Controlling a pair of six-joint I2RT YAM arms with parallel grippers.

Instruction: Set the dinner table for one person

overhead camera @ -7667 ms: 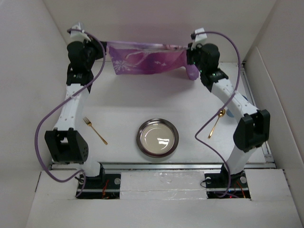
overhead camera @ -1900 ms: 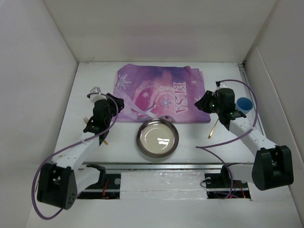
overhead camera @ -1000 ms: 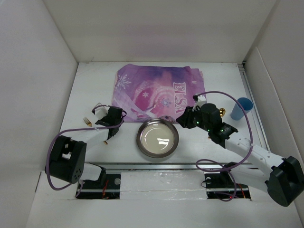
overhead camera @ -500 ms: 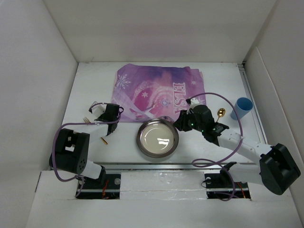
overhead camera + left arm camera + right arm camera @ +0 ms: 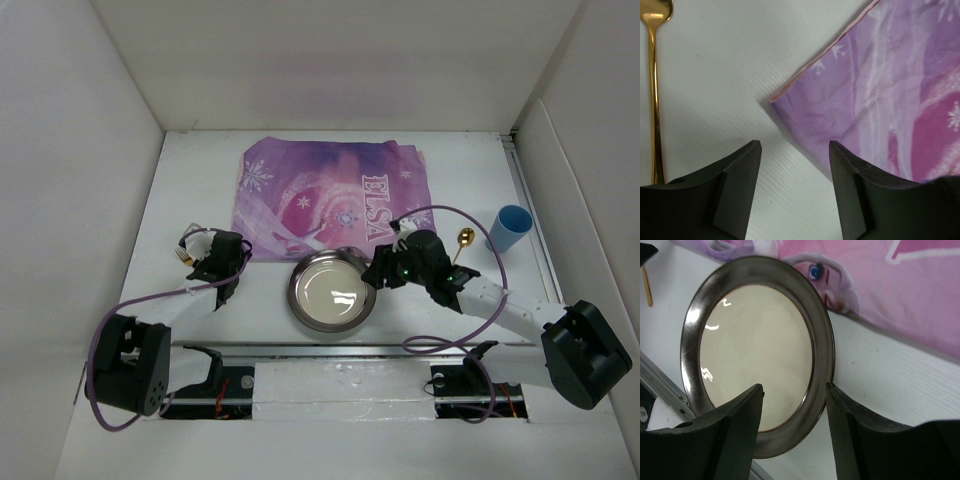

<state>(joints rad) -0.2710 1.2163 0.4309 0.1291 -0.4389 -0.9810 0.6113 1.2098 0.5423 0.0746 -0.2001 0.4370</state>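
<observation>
The dinner table (image 5: 200, 170) is a plain white tabletop. A purple "ELSA" placemat (image 5: 330, 190) lies flat across its far middle. In front of it sits a round metal plate (image 5: 332, 290) with a cream centre. My left gripper (image 5: 228, 252) is open, low over bare table just short of the placemat's near-left corner (image 5: 790, 100), with nothing between its fingers (image 5: 740, 190). A gold fork (image 5: 655, 100) lies to its left. My right gripper (image 5: 794, 387) is open and straddles the right rim of the plate (image 5: 820, 360), one finger over the dish and one outside it.
A gold spoon (image 5: 463, 240) and a blue cup (image 5: 510, 228) stand at the right, beyond my right arm. White walls close in the table on three sides. A metal rail (image 5: 340, 348) runs along the near edge.
My left gripper has let go of the placemat's corner, opened and come down low over the table. My right gripper has slid left and lower onto the plate's right rim, opening wider.
</observation>
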